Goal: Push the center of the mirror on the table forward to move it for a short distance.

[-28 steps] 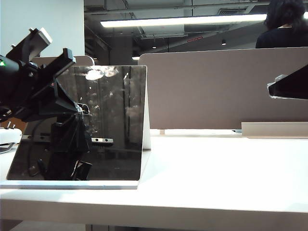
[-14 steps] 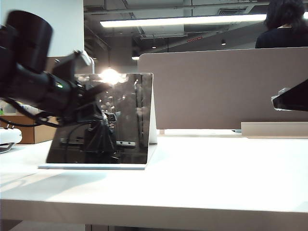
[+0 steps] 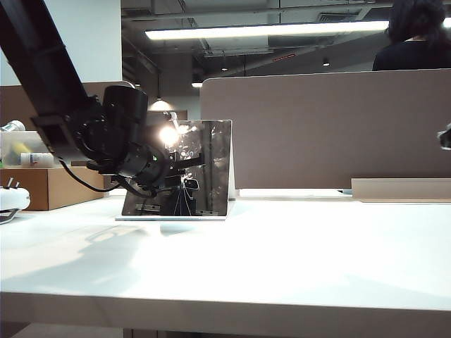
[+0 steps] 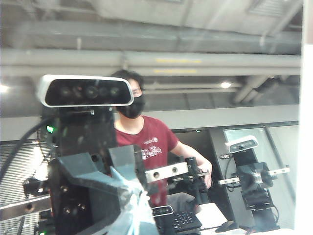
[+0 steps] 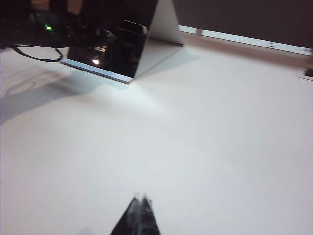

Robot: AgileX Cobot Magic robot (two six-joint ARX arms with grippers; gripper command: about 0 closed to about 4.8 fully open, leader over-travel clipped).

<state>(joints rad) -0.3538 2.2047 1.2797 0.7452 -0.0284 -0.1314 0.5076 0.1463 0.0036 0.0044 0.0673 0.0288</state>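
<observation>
Mirror (image 3: pixel 184 169) pushed farther back across table (image 3: pixel 296 246); left gripper (image 3: pixel 171 174) at glass centre, jaws unclear; right gripper (image 5: pixel 137 218) closed, empty, well apart; glass light, fragile, slides easily

Exterior: low at the counter (image 3: pixel 282 260) front edge, facing the mirror (image 3: pixel 204 165).
Left wrist: pressed close against the mirror (image 4: pixel 195 98) glass.
Right wrist: above the counter, viewing the mirror (image 5: pixel 122 44) obliquely.
Shared: the mirror.
</observation>
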